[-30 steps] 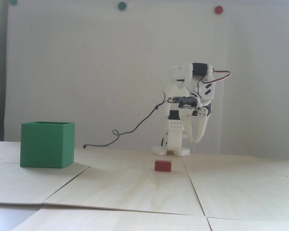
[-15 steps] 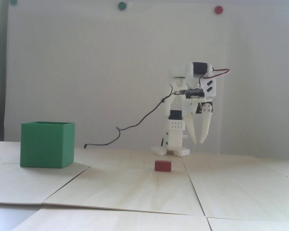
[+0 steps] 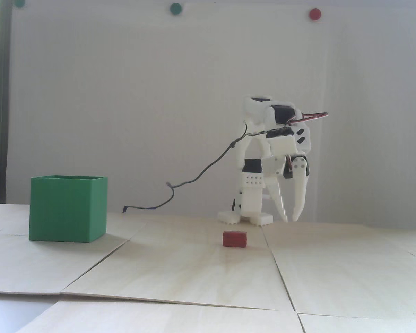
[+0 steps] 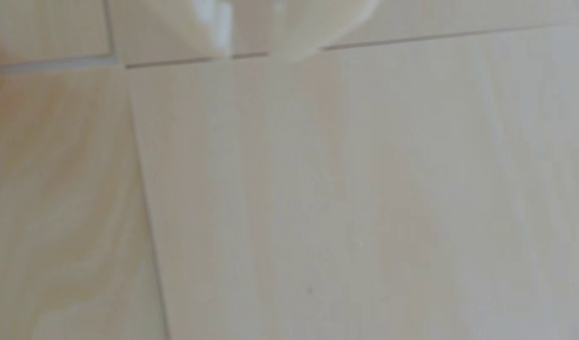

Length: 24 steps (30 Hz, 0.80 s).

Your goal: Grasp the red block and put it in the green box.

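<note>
One red block (image 3: 234,239) is seen lying on the pale wooden desk (image 3: 194,274), near the white arm's base. One green box (image 3: 68,208) is set well apart at the left of the fixed view. Two fingers (image 3: 300,194) are held slightly spread, empty, pointed down at the desk, right of the block. The wrist view is blurred.

Pale wood panels (image 3: 180,270), black cable (image 3: 201,173), wall dots (image 3: 175,8)
</note>
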Motion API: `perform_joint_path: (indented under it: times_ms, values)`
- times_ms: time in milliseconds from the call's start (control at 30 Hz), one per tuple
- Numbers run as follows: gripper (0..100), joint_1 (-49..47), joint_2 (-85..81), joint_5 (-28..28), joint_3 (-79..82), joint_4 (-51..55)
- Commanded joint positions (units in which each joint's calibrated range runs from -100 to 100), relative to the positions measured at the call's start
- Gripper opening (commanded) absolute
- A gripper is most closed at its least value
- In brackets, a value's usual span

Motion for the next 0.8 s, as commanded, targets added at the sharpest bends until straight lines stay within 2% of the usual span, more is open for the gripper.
perform_joint_path:
  times_ms: [0, 200, 400, 633, 767]
  values:
    - [2, 0.1, -5.4, 0.3, 4.2, -1.3]
    - [2, -2.7, -12.2, 0.3, 16.5, -1.9]
    - [2, -2.4, -16.9, 0.2, 18.7, -1.7]
    - [2, 3.8, -16.7, 0.2, 13.9, -2.0]
    - [2, 6.8, -11.4, -3.3, 2.5, -2.0]
